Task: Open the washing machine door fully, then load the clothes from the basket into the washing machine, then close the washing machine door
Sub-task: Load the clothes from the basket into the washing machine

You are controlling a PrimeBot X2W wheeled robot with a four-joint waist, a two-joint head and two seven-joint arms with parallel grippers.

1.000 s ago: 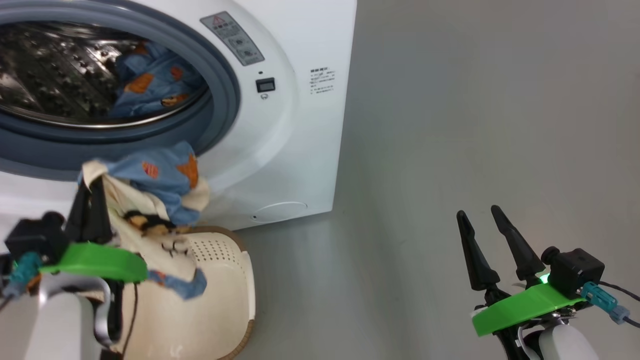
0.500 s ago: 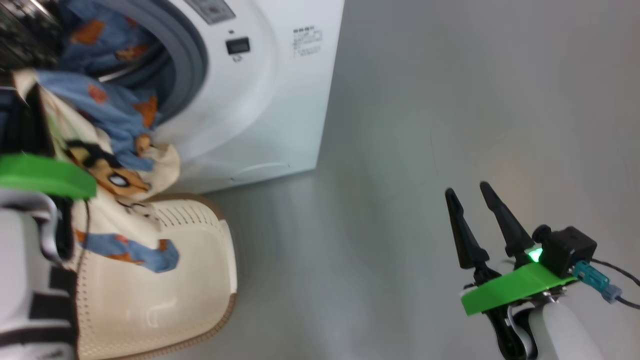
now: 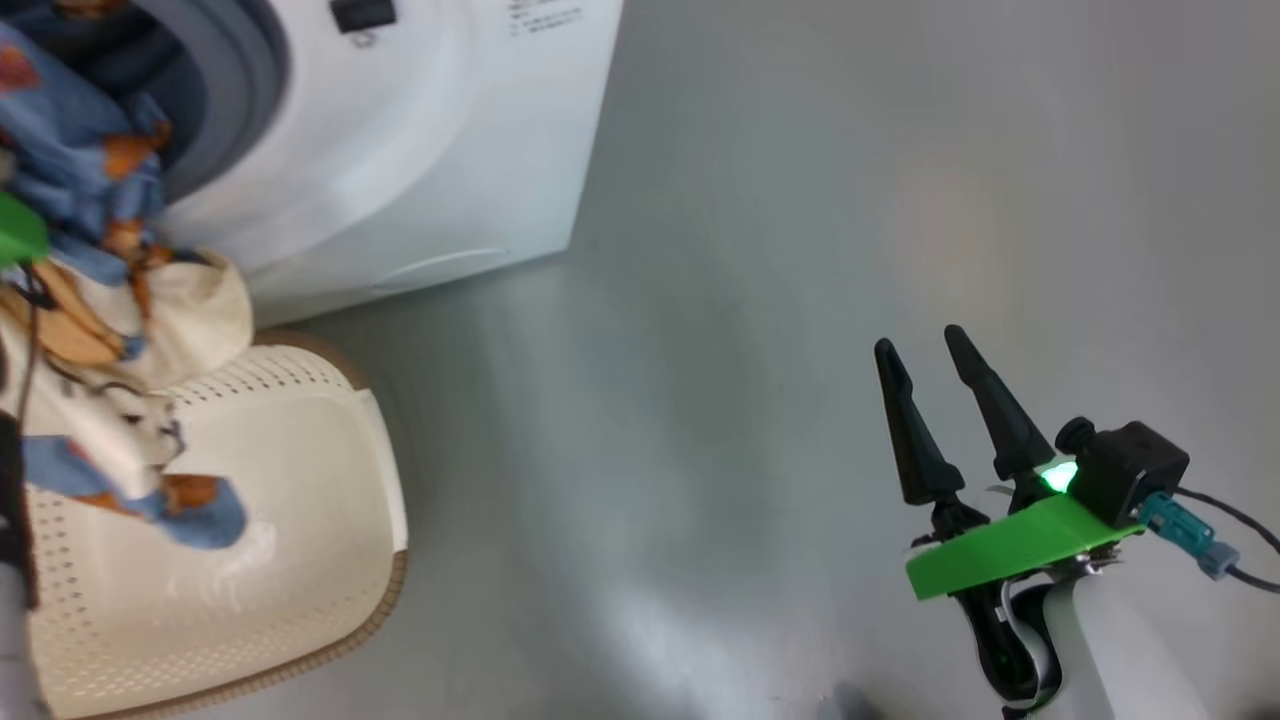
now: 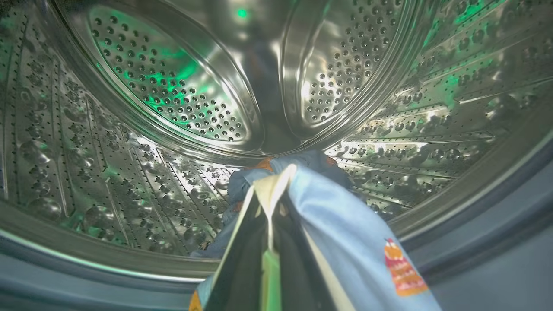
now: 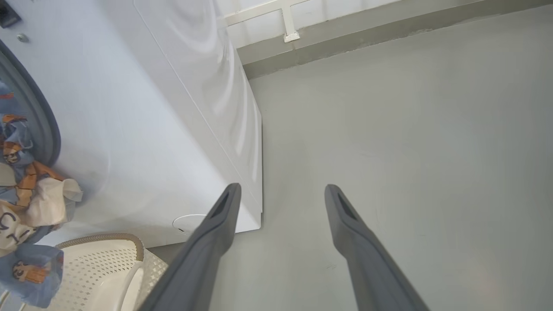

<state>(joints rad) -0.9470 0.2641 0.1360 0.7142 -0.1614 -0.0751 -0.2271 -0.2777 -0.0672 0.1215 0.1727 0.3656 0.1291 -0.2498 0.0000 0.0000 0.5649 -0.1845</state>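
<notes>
Left wrist view: left gripper (image 4: 273, 207) clenched on the clothes (image 4: 345, 224), pinched at one edge, fingers aimed into the steel drum (image 4: 173, 99), likely for the drop. Bundle hangs long: upper end at the mouth of the washing machine (image 3: 400, 150), far left; tail dangles over the basket (image 3: 300, 480), near left. Right gripper (image 3: 920, 345) spread, empty, parked right above the floor (image 3: 700, 400), out of the way.

Blue and cream clothes (image 3: 90, 170) partly inside white washing machine (image 3: 400, 150), above cream basket (image 3: 300, 440).
</notes>
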